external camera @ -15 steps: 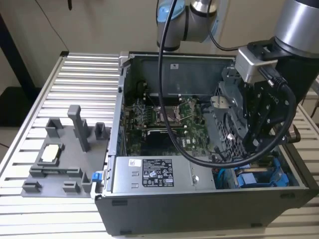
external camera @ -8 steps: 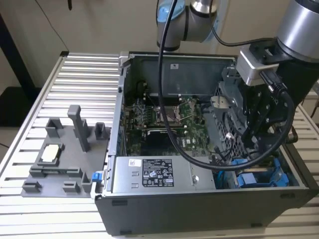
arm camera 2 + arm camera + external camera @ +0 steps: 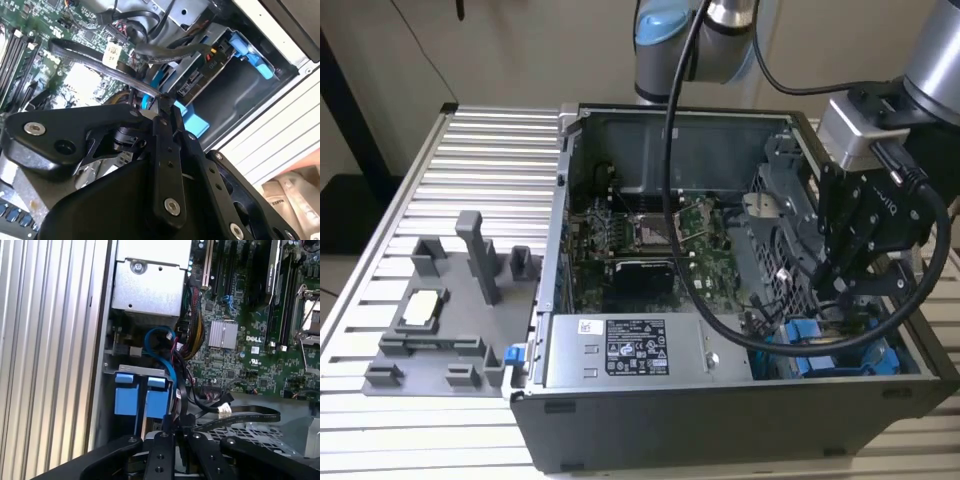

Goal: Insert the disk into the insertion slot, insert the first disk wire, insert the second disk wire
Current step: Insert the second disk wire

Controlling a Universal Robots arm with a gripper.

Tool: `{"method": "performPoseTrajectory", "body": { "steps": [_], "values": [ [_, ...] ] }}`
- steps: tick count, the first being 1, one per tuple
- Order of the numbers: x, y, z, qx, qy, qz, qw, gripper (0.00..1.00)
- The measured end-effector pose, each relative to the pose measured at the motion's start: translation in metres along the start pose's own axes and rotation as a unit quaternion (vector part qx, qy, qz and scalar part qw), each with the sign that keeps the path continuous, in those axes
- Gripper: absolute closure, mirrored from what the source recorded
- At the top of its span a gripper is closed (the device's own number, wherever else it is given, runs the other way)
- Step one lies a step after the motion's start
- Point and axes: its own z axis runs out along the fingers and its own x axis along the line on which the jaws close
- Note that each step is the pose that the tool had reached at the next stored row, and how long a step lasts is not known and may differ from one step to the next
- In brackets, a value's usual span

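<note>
The gripper (image 3: 838, 290) sits deep in the case's (image 3: 620, 420) near corner on the exterior view's right, hemmed by the drive cage (image 3: 785, 215) on the near side and the case wall close by. Black cables (image 3: 240, 415) and a blue cable (image 3: 162, 347) cross the gap beside the blue carriers (image 3: 142, 395). Over the motherboard (image 3: 650, 240) there is open room.

Overall light: even, soft indoor light, moderately bright.
Exterior view: ribbed table (image 3: 470, 150) well lit; inside of the computer case (image 3: 620, 130) shaded, darkest along its far wall.
Glare: pale washed-out strip on the case rim (image 3: 295, 50) in the second wrist view.
Focus: near gripper links (image 3: 167, 165) soft; motherboard (image 3: 240, 345) fairly crisp in the first wrist view.
Shadows: faint, diffuse.
</note>
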Motion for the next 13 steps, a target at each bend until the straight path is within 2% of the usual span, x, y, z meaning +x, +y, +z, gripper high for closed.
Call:
{"method": "performPoseTrajectory", "body": {
  "steps": [2, 8, 13],
  "values": [
    [0.0016, -0.0029, 0.0001, -0.0024, -0.0003, 0.0, 1.0, 0.84],
    [0.0087, -0.01, 0.0012, -0.0053, -0.0006, 0.0, 1.0, 0.84],
    [0.0131, -0.0118, 0.0028, -0.006, -0.0009, 0.003, 1.0, 0.84]
  ]
}}
